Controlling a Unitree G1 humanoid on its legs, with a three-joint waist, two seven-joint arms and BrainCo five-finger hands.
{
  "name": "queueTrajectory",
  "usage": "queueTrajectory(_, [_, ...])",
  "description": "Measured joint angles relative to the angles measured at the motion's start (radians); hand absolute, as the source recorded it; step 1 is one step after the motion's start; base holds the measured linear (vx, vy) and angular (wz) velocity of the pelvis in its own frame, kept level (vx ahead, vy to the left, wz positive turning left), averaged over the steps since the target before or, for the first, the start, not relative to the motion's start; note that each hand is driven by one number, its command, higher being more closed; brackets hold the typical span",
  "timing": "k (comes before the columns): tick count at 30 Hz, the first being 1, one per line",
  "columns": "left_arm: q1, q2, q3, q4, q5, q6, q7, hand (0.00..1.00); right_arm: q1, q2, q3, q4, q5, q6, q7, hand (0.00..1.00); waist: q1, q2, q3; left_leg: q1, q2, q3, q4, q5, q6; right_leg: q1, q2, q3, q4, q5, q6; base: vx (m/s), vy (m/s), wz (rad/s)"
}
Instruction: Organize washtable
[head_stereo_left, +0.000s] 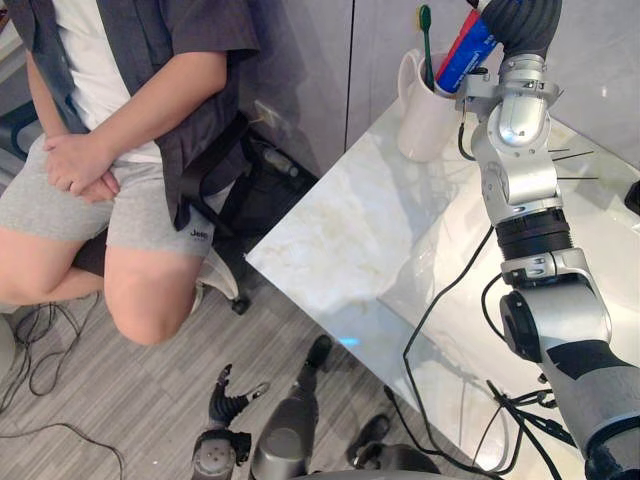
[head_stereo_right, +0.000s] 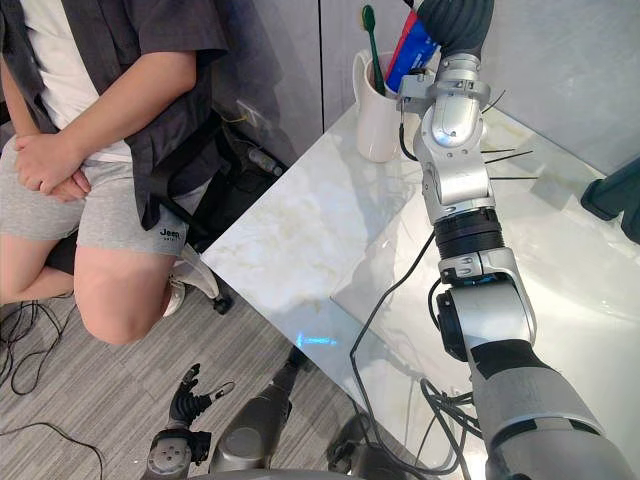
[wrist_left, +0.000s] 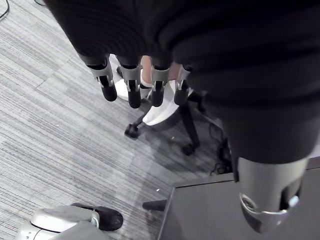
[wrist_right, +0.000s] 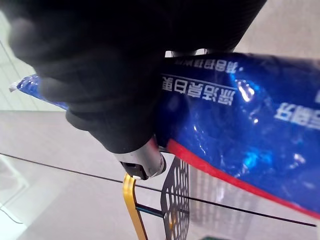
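Head views: right hand (head_stereo_left: 522, 22) clamps blue toothpaste tube (head_stereo_left: 463, 55), its lower end at the rim of white cup (head_stereo_left: 420, 120) with toothbrush (head_stereo_left: 425, 35) on washtable (head_stereo_left: 330, 230). Left wrist view adds left hand (wrist_left: 131, 82), fingers straight and loose, above floor.

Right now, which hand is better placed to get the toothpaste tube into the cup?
Right. The right hand grips the toothpaste tube, its end at the mouth of the white cup beside the toothbrush. The left hand hangs open over the floor, below the table.

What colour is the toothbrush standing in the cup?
The toothbrush is green; it shows best in the right eye view.
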Motion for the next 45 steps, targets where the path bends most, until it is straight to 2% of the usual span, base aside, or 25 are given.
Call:
queueTrajectory(6, [0.0,0.0,0.0,0.001,0.001,0.001,-0.001,0.0,0.096,-0.001,-0.016,-0.09,-0.001,-0.003,0.002,0.0,-0.007,0.0,0.0,0.023,0.0,0.004,-0.002,0.0,0.001,0.008,-0.01,0.004,0.032,-0.014,0.001,-0.04,0.008,-0.01])
queueTrajectory(12, [0.0,0.0,0.002,0.004,0.005,0.009,-0.011,0.0,0.15,-0.003,-0.047,-0.186,0.0,-0.007,0.024,0.0,-0.027,-0.004,-0.002,0.042,0.0,0.01,-0.006,0.0,0.001,0.022,-0.013,0.01,0.039,-0.015,0.002,-0.02,0.004,-0.01])
queueTrajectory(16, [0.001,0.0,0.004,0.013,0.028,0.013,-0.013,0.0,0.18,-0.041,-0.057,-0.285,0.0,-0.011,0.039,0.0,-0.034,-0.008,-0.004,0.054,0.006,0.024,-0.007,-0.002,0.003,0.028,-0.011,0.025,0.04,-0.015,0.002,-0.04,-0.004,-0.11])
queueTrajectory(18, [0.007,0.001,0.014,0.013,0.038,0.015,-0.013,0.0,0.187,-0.07,-0.059,-0.356,-0.001,-0.019,0.043,0.0,-0.051,-0.019,-0.012,0.06,0.01,0.035,-0.007,-0.003,0.005,0.028,-0.011,0.035,0.04,-0.014,0.002,-0.03,-0.008,-0.15])
queueTrajectory(21, [0.009,0.002,0.044,0.033,0.038,0.015,-0.013,0.0,0.252,-0.151,-0.097,-0.481,-0.021,-0.037,0.045,0.0,-0.069,-0.057,-0.04,0.07,0.013,0.06,-0.007,-0.005,0.007,0.031,-0.011,0.053,0.036,-0.014,0.002,0.0,-0.011,-0.16])
queueTrajectory(23, [0.011,0.003,0.072,0.054,0.038,0.019,-0.014,0.0,0.324,-0.226,-0.157,-0.581,-0.043,-0.055,0.046,0.0,-0.101,-0.083,-0.058,0.081,0.014,0.078,-0.006,-0.005,0.007,0.042,-0.01,0.062,0.026,-0.011,-0.002,0.0,-0.007,-0.11])
queueTrajectory(26, [0.011,0.002,0.093,0.057,0.036,0.023,-0.013,0.0,0.427,-0.286,-0.276,-0.675,-0.072,-0.074,0.046,0.0,-0.122,-0.092,-0.078,0.092,0.023,0.109,-0.007,-0.01,0.012,0.041,-0.007,0.087,0.02,-0.002,-0.006,-0.03,0.001,-0.26])
queueTrajectory(28, [0.011,-0.004,0.123,0.088,0.033,0.024,-0.013,0.0,0.569,-0.301,-0.444,-0.729,-0.085,-0.096,0.042,0.0,-0.154,-0.091,-0.113,0.097,0.029,0.137,-0.007,-0.013,0.017,0.039,-0.002,0.116,0.001,0.015,-0.005,-0.04,0.009,-0.37])
queueTrajectory(29, [0.013,-0.006,0.132,0.094,0.033,0.027,-0.013,0.0,0.604,-0.301,-0.487,-0.733,-0.09,-0.097,0.042,0.0,-0.164,-0.091,-0.12,0.1,0.031,0.148,-0.007,-0.016,0.019,0.039,-0.002,0.126,-0.004,0.021,-0.006,-0.04,0.019,-0.51])
queueTrajectory(30, [0.017,-0.014,0.156,0.097,0.028,0.034,-0.014,0.0,0.692,-0.299,-0.594,-0.739,-0.091,-0.099,0.041,0.0,-0.177,-0.089,-0.132,0.107,0.036,0.171,-0.007,-0.022,0.022,0.039,0.0,0.149,-0.016,0.032,-0.004,-0.04,0.024,-0.51])
queueTrajectory(31, [0.019,-0.027,0.183,0.097,0.013,0.035,-0.014,0.0,0.781,-0.282,-0.718,-0.739,-0.088,-0.099,0.039,0.0,-0.196,-0.087,-0.145,0.109,0.037,0.188,-0.007,-0.025,0.025,0.036,-0.001,0.168,-0.024,0.038,-0.001,-0.04,0.026,-0.5])
queueTrajectory(32, [0.021,-0.033,0.199,0.097,0.003,0.035,-0.014,0.0,0.824,-0.265,-0.785,-0.738,-0.086,-0.099,0.036,0.0,-0.205,-0.085,-0.153,0.109,0.038,0.2,-0.007,-0.028,0.025,0.028,-0.001,0.177,-0.029,0.04,-0.001,-0.04,0.028,-0.47])
queueTrajectory(34, [0.029,-0.05,0.259,0.101,-0.047,0.037,-0.014,0.0,0.986,-0.153,-0.989,-0.703,-0.059,-0.107,-0.014,0.0,-0.245,-0.083,-0.183,0.112,0.043,0.231,-0.008,-0.038,0.025,0.021,-0.002,0.205,-0.039,0.05,0.0,-0.01,0.018,-0.42])
queueTrajectory(35, [0.029,-0.063,0.279,0.103,-0.054,0.038,-0.015,0.0,1.032,-0.113,-1.029,-0.691,-0.053,-0.105,-0.027,0.0,-0.257,-0.082,-0.191,0.112,0.043,0.235,-0.008,-0.038,0.025,0.021,-0.001,0.202,-0.047,0.055,0.0,0.01,-0.004,-0.24])
queueTrajectory(36, [0.028,-0.082,0.327,0.102,-0.075,0.038,-0.015,0.0,1.131,-0.015,-1.081,-0.689,-0.038,-0.101,-0.052,0.0,-0.28,-0.077,-0.203,0.117,0.043,0.24,-0.007,-0.039,0.024,0.024,0.0,0.204,-0.055,0.058,0.0,0.01,-0.01,-0.23])
queueTrajectory(37, [0.027,-0.102,0.363,0.099,-0.083,0.038,-0.015,0.0,1.235,0.083,-1.107,-0.689,-0.029,-0.089,-0.077,0.0,-0.288,-0.069,-0.209,0.129,0.046,0.257,-0.007,-0.045,0.024,0.029,-0.001,0.217,-0.056,0.058,0.0,0.03,-0.013,-0.31])
queueTrajectory(39, [0.031,-0.137,0.386,0.097,-0.089,0.039,-0.016,0.0,1.342,0.193,-1.108,-0.689,-0.029,-0.06,-0.092,0.0,-0.3,-0.053,-0.219,0.143,0.047,0.275,-0.007,-0.052,0.026,0.041,-0.005,0.231,-0.055,0.059,0.001,0.04,-0.007,-0.27])
queueTrajectory(41, [0.03,-0.187,0.387,0.09,-0.091,0.047,-0.026,0.0,1.452,0.324,-1.061,-0.679,-0.028,-0.016,-0.117,0.0,-0.307,-0.027,-0.235,0.162,0.05,0.308,-0.007,-0.066,0.032,0.044,-0.01,0.25,-0.048,0.06,0.003,0.02,0.005,-0.27])
queueTrajectory(45, [0.025,-0.188,0.383,0.09,-0.118,0.055,-0.038,0.0,1.504,0.456,-0.957,-0.523,0.009,0.056,-0.116,0.0,-0.311,-0.019,-0.241,0.195,0.071,0.4,-0.007,-0.087,0.027,0.059,-0.012,0.258,-0.049,0.056,0.009,-0.04,-0.001,-0.16])
